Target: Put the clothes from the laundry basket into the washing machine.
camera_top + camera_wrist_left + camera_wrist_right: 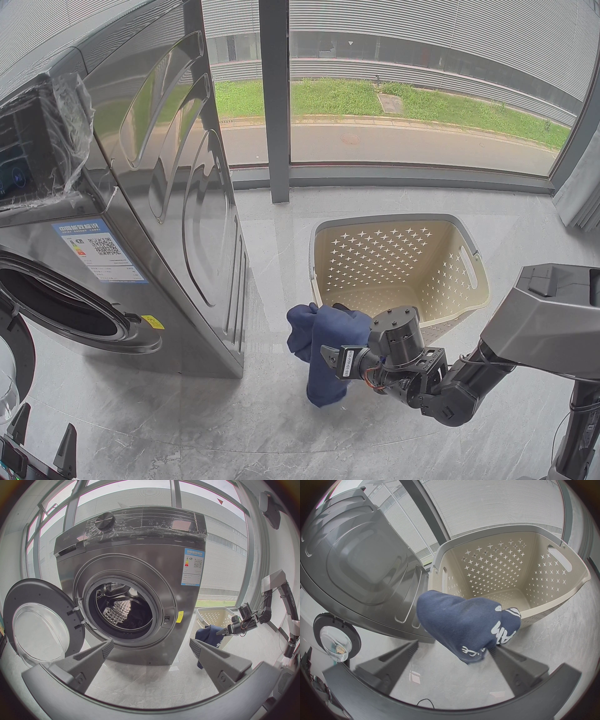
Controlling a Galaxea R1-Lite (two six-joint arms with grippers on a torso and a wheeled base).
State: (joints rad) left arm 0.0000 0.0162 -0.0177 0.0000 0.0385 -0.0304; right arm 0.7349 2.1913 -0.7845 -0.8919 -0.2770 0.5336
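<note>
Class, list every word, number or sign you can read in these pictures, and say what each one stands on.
White tag on the right gripper's wrist: A1X-P79-01-037.
Label on the washer front: print and a square code, too small to read.
Sticker beside the washer's opening: too small to read.
White letters on the garment: folded over, only fragments show.
Panel screen: under plastic film, blurred.

Pale grey, marble-veined floor tiles [206,419] carry 2 things. A tall, dark grey washing machine [156,206] stands on the robot's left, its round front door [40,620] swung wide open just above the tiles. Near its side panel, with a strip of bare tile between them, a cream laundry basket [381,256] with star-shaped holes and a grey rim sits on the floor, close to the glass wall [406,125].
</note>
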